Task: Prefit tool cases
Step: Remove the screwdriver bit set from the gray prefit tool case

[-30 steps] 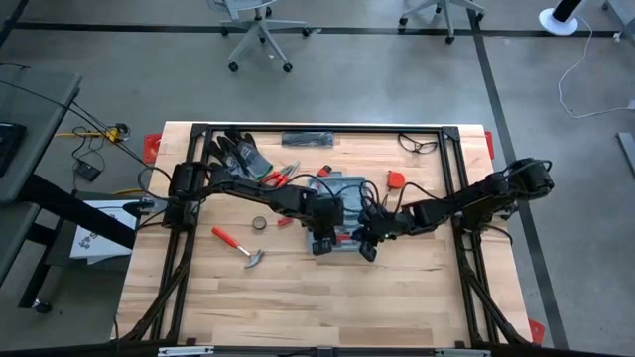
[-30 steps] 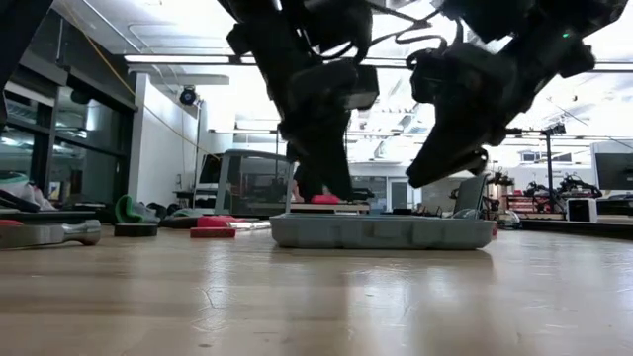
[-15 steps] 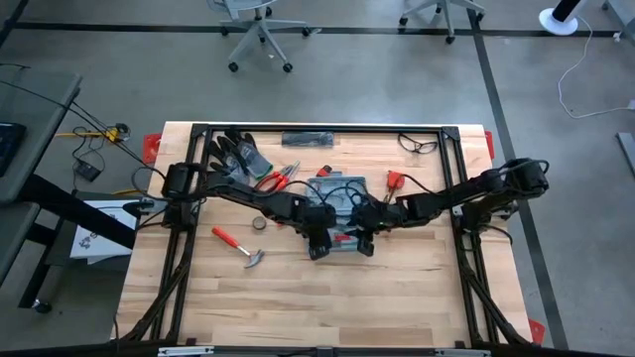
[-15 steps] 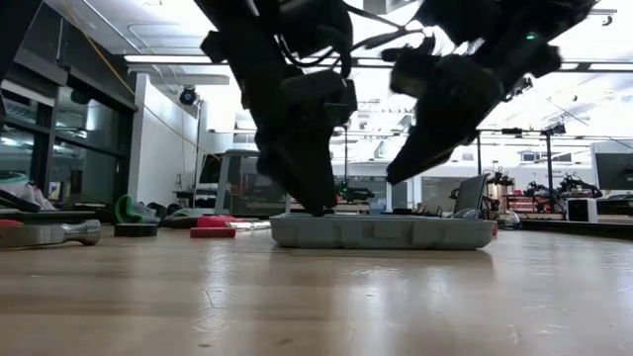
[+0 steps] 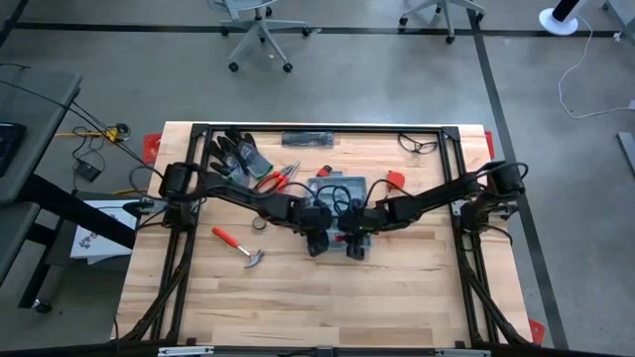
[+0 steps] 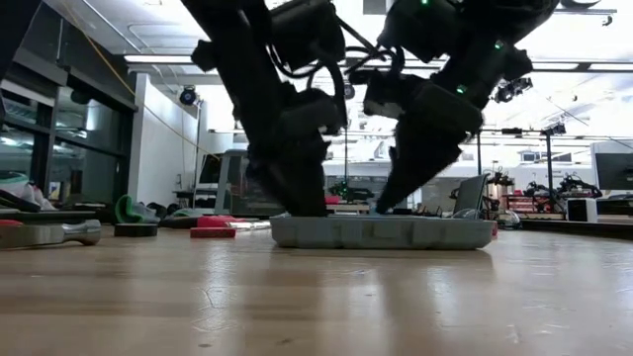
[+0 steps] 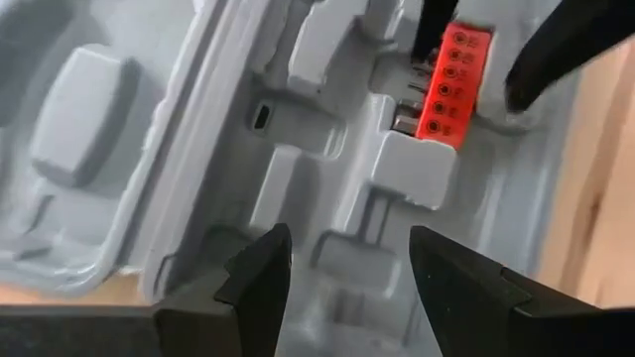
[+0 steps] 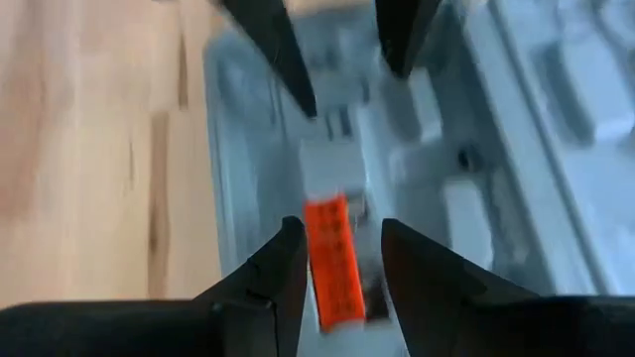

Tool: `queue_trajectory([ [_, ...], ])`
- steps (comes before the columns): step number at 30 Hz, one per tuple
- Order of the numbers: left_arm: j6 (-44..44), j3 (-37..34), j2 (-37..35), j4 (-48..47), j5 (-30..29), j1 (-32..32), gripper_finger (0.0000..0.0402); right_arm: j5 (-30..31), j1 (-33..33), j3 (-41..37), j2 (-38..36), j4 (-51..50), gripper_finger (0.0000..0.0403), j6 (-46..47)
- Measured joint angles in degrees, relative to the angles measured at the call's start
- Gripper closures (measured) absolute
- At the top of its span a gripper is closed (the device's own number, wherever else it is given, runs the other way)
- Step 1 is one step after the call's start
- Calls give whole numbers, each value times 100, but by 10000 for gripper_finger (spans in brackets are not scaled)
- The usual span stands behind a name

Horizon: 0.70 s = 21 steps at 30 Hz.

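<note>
A pale wooden table [image 5: 298,297] on a grey concrete floor is seen from above, and the tool case [image 5: 337,188] lies open and flat near the table's middle; taking the case as landmark, a hammer [image 5: 238,246] lies well to its left, dark gloves [image 5: 236,152] and pliers [image 5: 281,177] beyond its far-left corner. The left gripper [image 5: 316,241] and the right gripper [image 5: 354,243] are both set at the case's near edge, closer together than a second ago, when the right one stood nearer the case's right side. From table height the case [image 6: 381,231] is shown sitting level, with both arms down on it. In the left wrist view the left fingers [image 7: 260,278] are spread and empty above moulded recesses, a red bit strip [image 7: 451,84] lying seated farther on. In the right wrist view the right fingers [image 8: 283,263] are likewise parted, straddling the red strip [image 8: 332,260] without clasping it; both were narrower a second ago. The case is judged light, stiff, rather slippery plastic, best held by a rim or the ribbed shell edge.
</note>
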Motion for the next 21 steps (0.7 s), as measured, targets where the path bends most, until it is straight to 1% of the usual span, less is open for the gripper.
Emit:
queue_trajectory([
  [3,14,2,155,131,60,-2,207,30,12,-2,2,-163,276,-102],
  [7,18,27,310,332,179,0,207,29,5,-2,124,5,276,-282],
  [9,22,28,324,356,177,-21,207,-36,11,3,218,168,276,-274],
  [13,22,24,331,385,133,-26,207,-91,81,28,456,171,276,-143],
  [16,22,22,335,375,151,-33,207,-6,180,47,603,78,276,-123],
  [21,172,22,344,394,151,-33,208,49,214,56,651,-178,276,-111],
])
